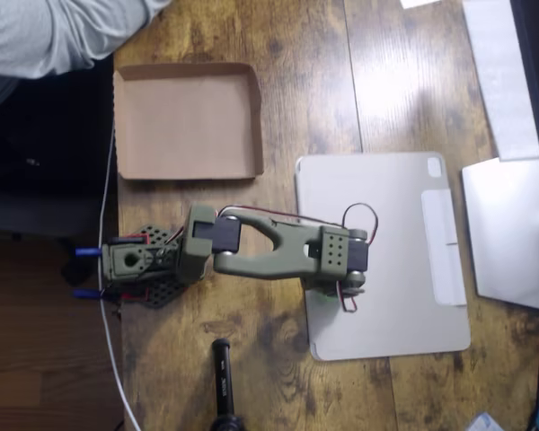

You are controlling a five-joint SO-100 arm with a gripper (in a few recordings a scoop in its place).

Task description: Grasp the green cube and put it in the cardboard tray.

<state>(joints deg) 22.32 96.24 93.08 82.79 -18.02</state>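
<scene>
Olive-green, the gripper [328, 292] points down over the pale grey tablet case [395, 251], its fingers hidden under the wrist, so I cannot tell their state. A hint of the green cube [320, 297] shows just beneath. The cardboard tray [187, 121] lies bare, well apart, so both grasp and placing appear left to do.

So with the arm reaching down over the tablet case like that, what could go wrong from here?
1. The arm's head covers the gripper in the overhead view, and just a sliver of the green cube shows, so a missed or off-centre grasp would be hard to spot.
2. The cube sits on the smooth tablet case, so it might slide when nudged.
3. The cardboard tray lies some way off, so a weak grip could drop the cube en route.
</scene>
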